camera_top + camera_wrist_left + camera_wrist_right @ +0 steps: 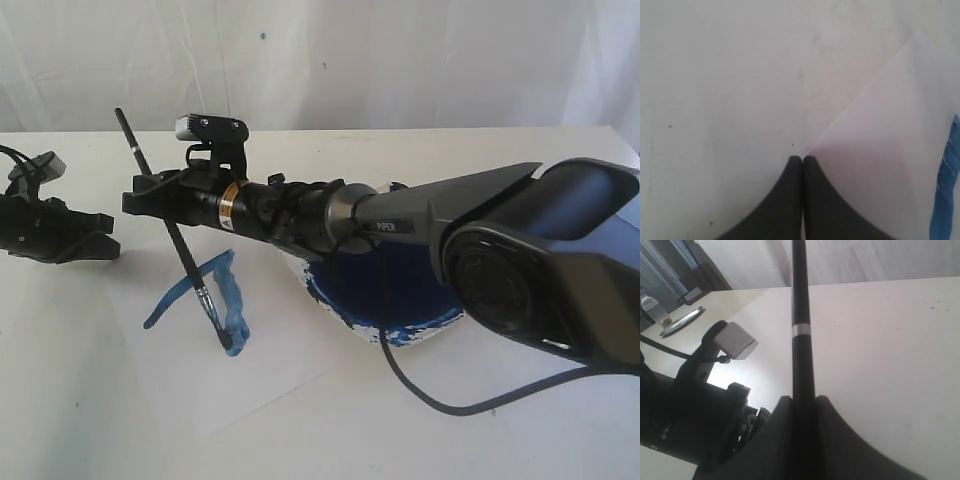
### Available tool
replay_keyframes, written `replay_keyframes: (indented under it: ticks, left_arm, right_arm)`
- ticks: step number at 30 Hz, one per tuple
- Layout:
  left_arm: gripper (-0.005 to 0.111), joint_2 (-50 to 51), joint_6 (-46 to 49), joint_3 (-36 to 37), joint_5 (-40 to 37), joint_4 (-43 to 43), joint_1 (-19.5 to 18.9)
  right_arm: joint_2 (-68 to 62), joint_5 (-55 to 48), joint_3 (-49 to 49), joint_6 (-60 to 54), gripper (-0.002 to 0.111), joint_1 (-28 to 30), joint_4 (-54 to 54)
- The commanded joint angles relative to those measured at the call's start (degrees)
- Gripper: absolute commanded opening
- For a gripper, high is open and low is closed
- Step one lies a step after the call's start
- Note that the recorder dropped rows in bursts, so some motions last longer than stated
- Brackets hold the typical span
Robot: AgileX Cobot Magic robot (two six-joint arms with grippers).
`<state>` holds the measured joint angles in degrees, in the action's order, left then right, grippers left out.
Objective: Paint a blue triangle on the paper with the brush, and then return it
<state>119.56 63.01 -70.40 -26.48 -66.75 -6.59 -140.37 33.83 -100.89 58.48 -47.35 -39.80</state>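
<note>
"PIPER", white capitals, on grey link of right arm, centre of exterior frame. Gold band label on same arm, left of centre: print unreadable. Wrist views: no text.

Bright, washed-out light; soft shadows; wrist views blurred

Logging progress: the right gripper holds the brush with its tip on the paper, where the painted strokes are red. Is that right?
No: the strokes are blue, not red, as the exterior view shows. The right gripper does hold the brush, tip on the paper.
</note>
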Motion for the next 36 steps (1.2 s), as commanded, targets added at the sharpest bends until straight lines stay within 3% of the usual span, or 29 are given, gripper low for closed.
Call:
replay_keyframes:
  ticks: [1, 36]
  left_arm:
    - [0.0, -0.19, 0.31, 0.67, 0.13, -0.45, -0.03]
    - [0.0, -0.19, 3.78, 0.67, 1.07, -0.45, -0.03]
  right_arm:
    - [-0.66, 3.66, 0.11, -1.99, 0.0, 0.02, 2.39]
    - [-7.24, 12.28, -5.77, -5.98, 0.0, -1.02, 11.96]
